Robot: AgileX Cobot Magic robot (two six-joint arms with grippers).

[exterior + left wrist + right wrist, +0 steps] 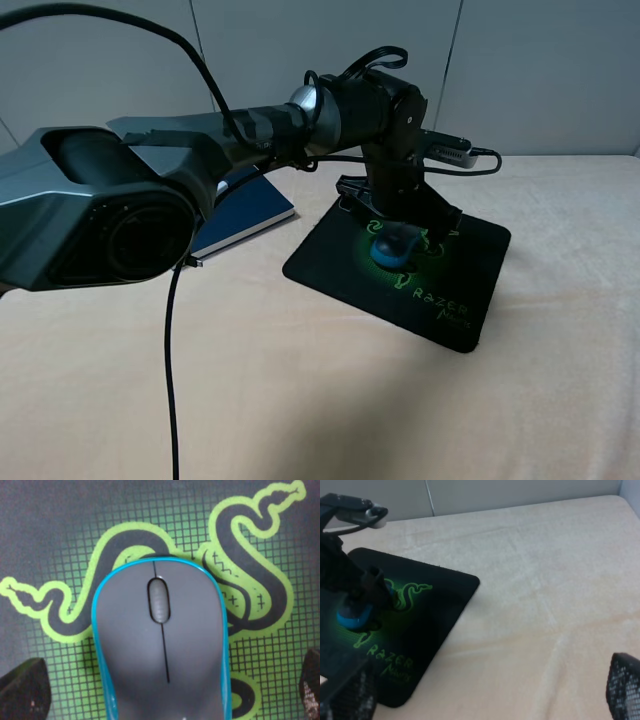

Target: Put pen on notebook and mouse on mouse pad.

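Note:
The mouse, grey on top with teal sides, rests on the black mouse pad, over its green snake logo. My left gripper hangs right over the mouse, open, its fingertips standing clear of the mouse's sides. The navy notebook lies left of the pad, partly behind the left arm. The pen is out of view. My right gripper is open and holds nothing, off to the pad's right.
A beige cloth covers the table, with a grey wall behind. A black cable hangs down over the left front. The left arm's bulk blocks much of the left side.

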